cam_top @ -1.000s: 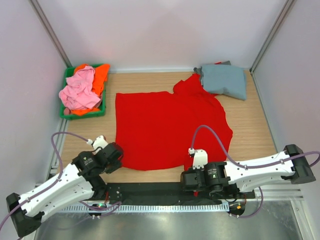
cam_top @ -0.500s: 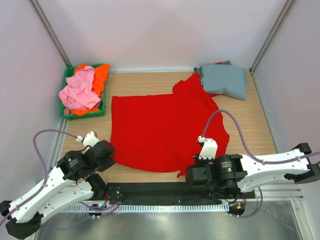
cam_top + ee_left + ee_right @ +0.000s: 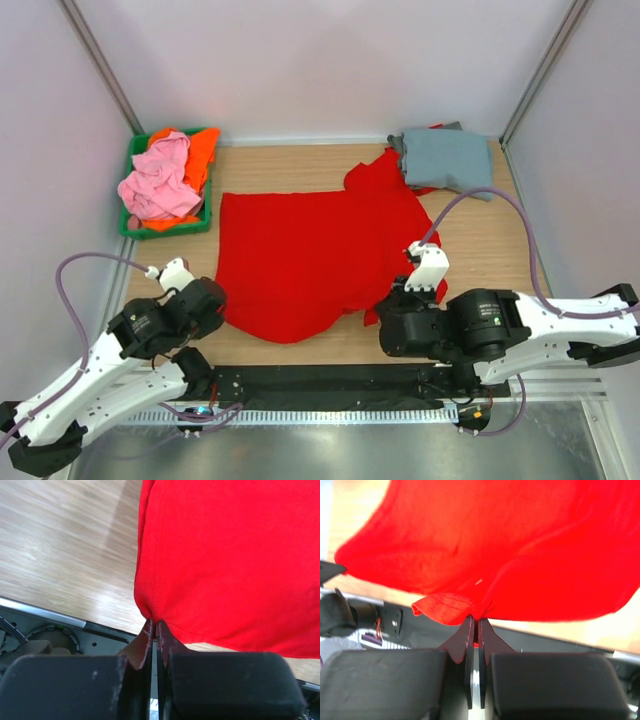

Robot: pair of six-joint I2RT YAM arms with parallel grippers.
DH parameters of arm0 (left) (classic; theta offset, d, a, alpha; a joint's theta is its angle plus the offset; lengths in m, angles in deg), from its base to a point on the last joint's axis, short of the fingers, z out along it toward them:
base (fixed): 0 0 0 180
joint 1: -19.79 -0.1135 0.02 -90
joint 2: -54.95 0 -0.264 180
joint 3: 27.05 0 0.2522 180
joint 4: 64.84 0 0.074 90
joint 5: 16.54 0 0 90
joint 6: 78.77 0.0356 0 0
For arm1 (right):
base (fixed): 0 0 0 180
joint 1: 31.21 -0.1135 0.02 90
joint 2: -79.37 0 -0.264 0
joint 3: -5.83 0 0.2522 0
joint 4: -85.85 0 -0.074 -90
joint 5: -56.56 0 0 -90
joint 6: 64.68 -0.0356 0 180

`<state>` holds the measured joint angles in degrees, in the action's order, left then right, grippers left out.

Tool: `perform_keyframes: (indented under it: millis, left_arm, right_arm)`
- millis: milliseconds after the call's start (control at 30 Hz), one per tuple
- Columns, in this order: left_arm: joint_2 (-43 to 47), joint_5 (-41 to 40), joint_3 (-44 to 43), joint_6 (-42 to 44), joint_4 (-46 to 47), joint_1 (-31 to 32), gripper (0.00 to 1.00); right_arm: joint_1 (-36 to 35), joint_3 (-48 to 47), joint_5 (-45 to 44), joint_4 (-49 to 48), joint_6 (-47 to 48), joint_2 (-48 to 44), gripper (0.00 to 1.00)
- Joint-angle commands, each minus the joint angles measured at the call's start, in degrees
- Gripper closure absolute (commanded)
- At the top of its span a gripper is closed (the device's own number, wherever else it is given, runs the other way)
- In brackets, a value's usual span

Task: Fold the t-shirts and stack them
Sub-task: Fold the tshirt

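A bright red t-shirt (image 3: pixel 320 250) lies spread on the wooden table, its near edge lifted at both corners. My left gripper (image 3: pixel 222 312) is shut on the shirt's near left corner; the left wrist view shows the cloth (image 3: pixel 225 560) pinched between the jaws (image 3: pixel 154 627). My right gripper (image 3: pixel 385 318) is shut on the near right corner; the right wrist view shows the red hem (image 3: pixel 445 607) bunched at the jaw tips (image 3: pixel 475 620). A folded grey-blue shirt (image 3: pixel 447 160) lies at the far right. Pink (image 3: pixel 155 185) and orange (image 3: pixel 200 150) shirts fill the bin.
The green plastic bin (image 3: pixel 166 226) stands at the far left by the wall. A black rail (image 3: pixel 300 380) and a metal ledge run along the table's near edge. Grey walls and frame posts close in the sides and back.
Both grippers have risen and moved away from the near edge with the shirt's corners. The red shirt's near edge has drawn up and its outline has shifted left.
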<state>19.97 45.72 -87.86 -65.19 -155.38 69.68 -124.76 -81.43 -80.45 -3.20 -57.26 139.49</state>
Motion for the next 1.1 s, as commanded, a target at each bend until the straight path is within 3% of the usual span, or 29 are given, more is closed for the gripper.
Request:
perform_keyframes:
  millis: [0, 133, 200, 367, 433, 733, 900, 1067]
  left_arm:
    - [-1.7, -4.9, -4.4, 1.4, -3.1, 0.2, 0.98]
    - [-4.1, -7.1, -7.4, 5.0, -2.9, 0.2, 0.98]
    - [-5.9, -7.3, -8.1, 7.2, -1.6, 0.2, 0.98]
    - [-13.2, -8.1, -10.8, 14.3, -0.1, -0.9, 0.99]
    - [-14.9, -7.3, -11.8, 16.8, 0.6, -2.9, 0.99]
    - [-15.5, 2.1, -10.0, 30.4, 6.9, -19.4, 1.0]
    - [-19.2, 6.0, -9.9, 33.4, 9.3, -23.3, 1.0]
    - [-22.8, 11.0, -10.4, 37.3, 11.9, -28.7, 1.0]
  right_arm:
    - [1.3, -4.6, -9.4, 9.0, 4.8, -0.9, 0.96]
    - [5.8, -5.4, -11.2, 6.2, 13.9, 0.9, 0.96]
    - [8.0, -5.6, -10.7, 2.6, 23.3, 2.0, 0.96]
    - [22.2, -6.7, -7.6, -1.7, 38.7, 4.4, 0.99]
    - [25.9, -6.4, -1.7, -7.0, 46.8, 2.5, 0.99]
    - [31.5, -0.3, 5.1, -11.6, 53.0, 0.4, 0.99]
    - [34.0, 3.8, 11.2, -16.5, 56.0, 1.0, 0.99]
    - [41.2, 6.5, 21.0, -22.5, 60.8, 1.8, 0.99]
